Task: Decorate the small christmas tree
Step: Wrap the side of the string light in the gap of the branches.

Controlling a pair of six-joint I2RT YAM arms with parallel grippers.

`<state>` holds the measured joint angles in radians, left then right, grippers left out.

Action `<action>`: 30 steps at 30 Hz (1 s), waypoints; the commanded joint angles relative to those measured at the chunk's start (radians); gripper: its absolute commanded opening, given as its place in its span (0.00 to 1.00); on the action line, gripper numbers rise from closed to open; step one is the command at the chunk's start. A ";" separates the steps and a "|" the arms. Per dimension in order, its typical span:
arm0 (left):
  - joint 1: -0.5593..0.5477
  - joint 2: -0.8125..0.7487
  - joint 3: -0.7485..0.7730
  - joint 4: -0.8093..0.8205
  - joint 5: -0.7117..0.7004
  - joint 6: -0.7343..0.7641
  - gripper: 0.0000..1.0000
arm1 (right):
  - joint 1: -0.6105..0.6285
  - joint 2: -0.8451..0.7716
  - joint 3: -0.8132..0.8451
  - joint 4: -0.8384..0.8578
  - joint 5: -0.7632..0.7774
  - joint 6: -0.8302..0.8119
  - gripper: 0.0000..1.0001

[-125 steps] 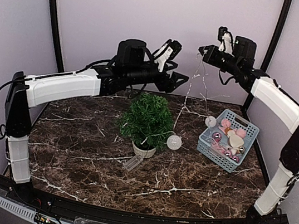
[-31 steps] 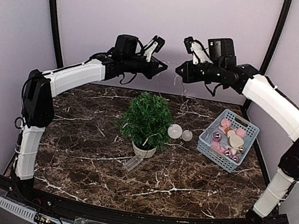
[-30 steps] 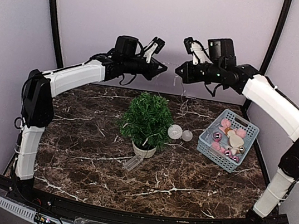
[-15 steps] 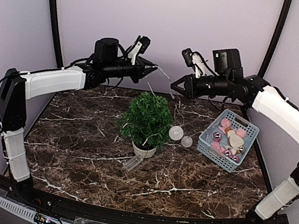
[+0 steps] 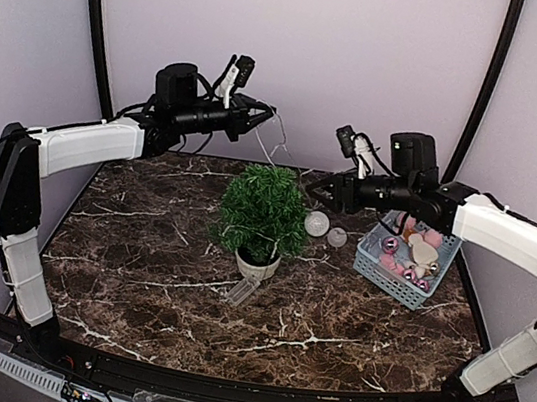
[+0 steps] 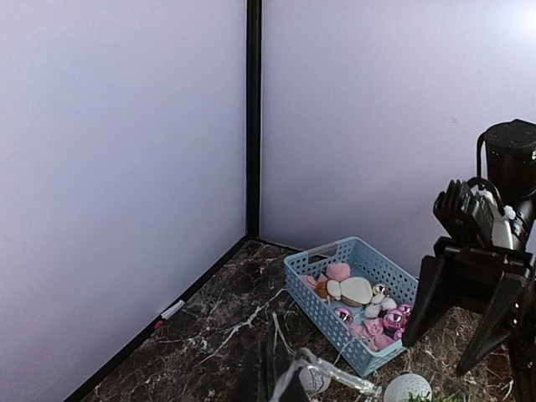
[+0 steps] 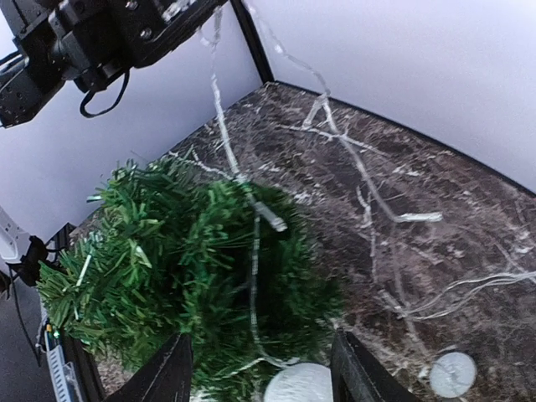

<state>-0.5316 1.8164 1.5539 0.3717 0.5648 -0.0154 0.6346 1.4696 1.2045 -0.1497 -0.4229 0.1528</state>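
Dark marble table (image 5: 136, 272), lilac walls (image 5: 371, 55), small christmas tree (image 5: 265, 213)

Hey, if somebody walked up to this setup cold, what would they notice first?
The small bushy dark-green christmas tree in its pale pot stands mid-table, a thin clear light string draped over it from the raised left tool, which is shut on it. Right of it sits a blue plastic basket of pink and cream ornaments, with the open right tool hovering between them.

Light string (image 7: 266, 215) drapes over the small christmas tree (image 7: 167, 276).
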 commanded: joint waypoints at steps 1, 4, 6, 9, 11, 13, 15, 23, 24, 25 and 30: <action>-0.002 -0.049 -0.011 0.052 0.052 -0.026 0.00 | -0.084 -0.066 -0.052 0.145 0.068 0.087 0.60; -0.002 -0.048 -0.008 0.047 0.056 -0.026 0.00 | -0.145 -0.046 -0.073 0.169 0.099 0.107 0.66; -0.002 -0.048 -0.007 0.046 0.063 -0.025 0.00 | -0.176 -0.013 -0.078 0.177 0.099 0.087 0.69; -0.002 -0.048 -0.006 0.040 0.062 -0.025 0.00 | -0.209 0.055 -0.070 0.202 0.088 0.060 0.73; -0.002 -0.048 -0.005 0.038 0.063 -0.024 0.00 | -0.216 0.096 -0.070 0.237 0.054 0.036 0.74; -0.002 -0.048 -0.003 0.037 0.064 -0.024 0.00 | -0.217 0.154 -0.061 0.253 0.048 0.008 0.75; -0.002 -0.048 -0.002 0.036 0.065 -0.024 0.00 | -0.220 0.216 -0.036 0.240 0.056 -0.022 0.75; -0.002 -0.044 0.005 0.018 0.066 -0.020 0.00 | -0.231 0.389 -0.004 0.237 0.016 -0.130 0.75; -0.002 -0.043 0.006 0.016 0.067 -0.020 0.00 | -0.231 0.404 0.000 0.239 0.008 -0.141 0.75; -0.002 -0.042 0.009 0.016 0.068 -0.021 0.00 | -0.231 0.417 0.006 0.241 0.004 -0.147 0.75; -0.002 -0.041 0.018 0.013 0.065 -0.021 0.00 | -0.231 0.482 0.066 0.259 -0.017 -0.174 0.75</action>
<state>-0.5323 1.8164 1.5539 0.3859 0.6136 -0.0376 0.4091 1.9182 1.1984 0.0525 -0.4053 0.0250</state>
